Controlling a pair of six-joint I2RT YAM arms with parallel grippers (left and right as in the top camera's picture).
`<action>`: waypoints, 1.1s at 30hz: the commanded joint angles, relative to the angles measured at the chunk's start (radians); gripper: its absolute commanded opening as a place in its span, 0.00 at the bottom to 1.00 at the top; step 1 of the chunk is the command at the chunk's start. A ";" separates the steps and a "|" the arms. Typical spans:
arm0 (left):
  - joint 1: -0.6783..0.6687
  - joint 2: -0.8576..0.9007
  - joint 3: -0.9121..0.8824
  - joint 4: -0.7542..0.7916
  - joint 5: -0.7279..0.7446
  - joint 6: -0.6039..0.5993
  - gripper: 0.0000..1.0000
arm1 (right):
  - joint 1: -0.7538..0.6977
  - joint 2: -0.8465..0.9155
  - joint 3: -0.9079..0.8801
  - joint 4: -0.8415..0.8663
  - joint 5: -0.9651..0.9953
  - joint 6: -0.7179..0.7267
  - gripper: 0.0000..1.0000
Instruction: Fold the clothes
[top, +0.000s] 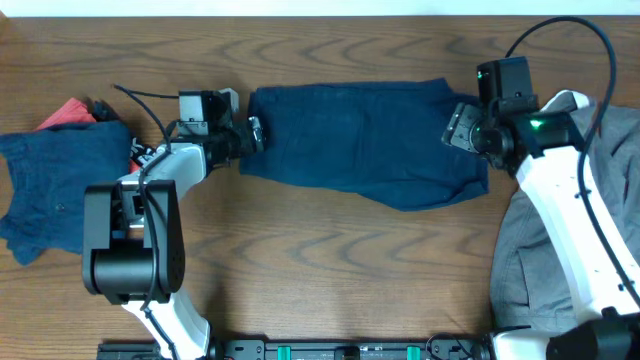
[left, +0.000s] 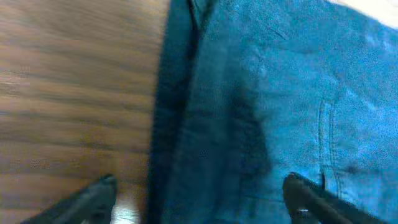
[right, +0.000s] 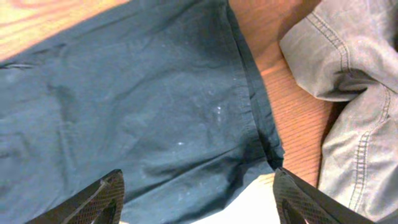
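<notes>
A dark navy garment (top: 365, 140) lies spread flat across the middle back of the table. My left gripper (top: 252, 135) is open at its left edge; the left wrist view shows the fingers (left: 199, 199) straddling the garment's folded edge (left: 249, 112). My right gripper (top: 462, 128) is open at its right end; the right wrist view shows the fingers (right: 199, 199) wide apart over the navy cloth (right: 143, 112). Another navy garment (top: 55, 185) lies at the far left with a red one (top: 68, 113) behind it. A grey garment (top: 545, 250) lies at the right.
The wooden table (top: 330, 260) shows bare in front of the spread garment. The grey garment also shows in the right wrist view (right: 348, 93), close to the navy garment's corner. The table's far edge runs just behind the garment.
</notes>
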 joint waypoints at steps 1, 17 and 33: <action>-0.003 0.039 0.000 -0.043 0.115 0.004 0.68 | -0.002 -0.011 0.010 0.002 -0.024 -0.014 0.76; 0.007 -0.141 0.008 -0.288 0.135 -0.037 0.06 | 0.066 0.181 0.006 0.019 -0.317 -0.128 0.01; 0.007 -0.530 0.009 -0.449 0.137 -0.174 0.06 | 0.452 0.695 0.006 0.428 -0.820 -0.204 0.01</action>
